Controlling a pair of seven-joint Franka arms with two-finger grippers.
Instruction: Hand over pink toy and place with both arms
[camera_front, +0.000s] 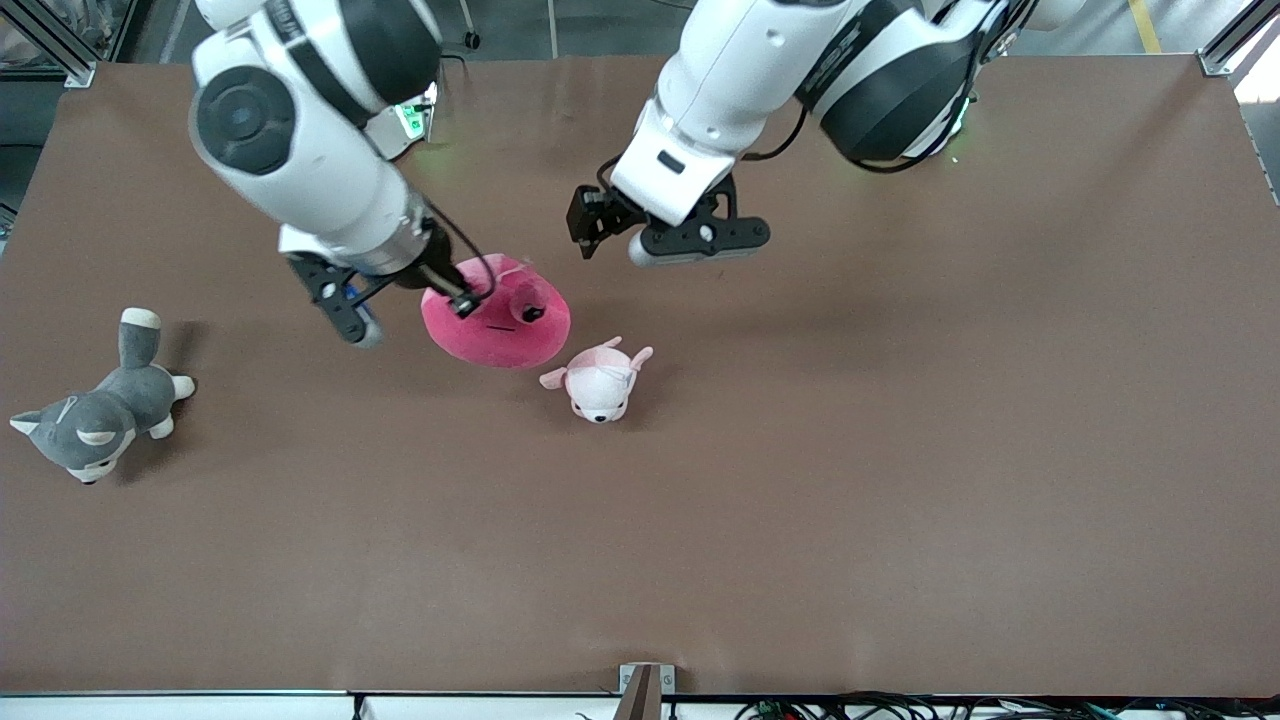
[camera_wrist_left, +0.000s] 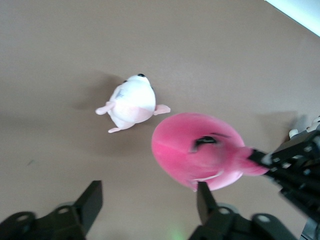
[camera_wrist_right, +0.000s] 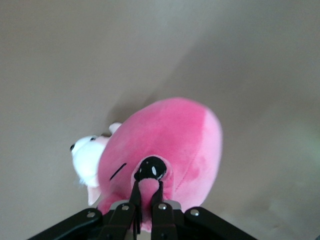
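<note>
Pink plush is bunching between the fingers of the right gripper (camera_wrist_right: 147, 192), which is pinching the pink toy (camera_front: 497, 318) by its protruding snout and holding it over the brown counter (camera_front: 900, 450), apparently lifted clear, judging by the shadow beneath it in the right wrist view. Gripping by the snout is leaving the rounded body free. The left gripper (camera_front: 640, 232) is hanging close beside the toy with its fingers spread wide and empty, having just released it. A small pale pink-and-white puppy plush (camera_front: 598, 380) is lying on the counter just beside the toy, and a grey husky plush (camera_front: 95, 415) is resting well apart toward the right arm's end.
</note>
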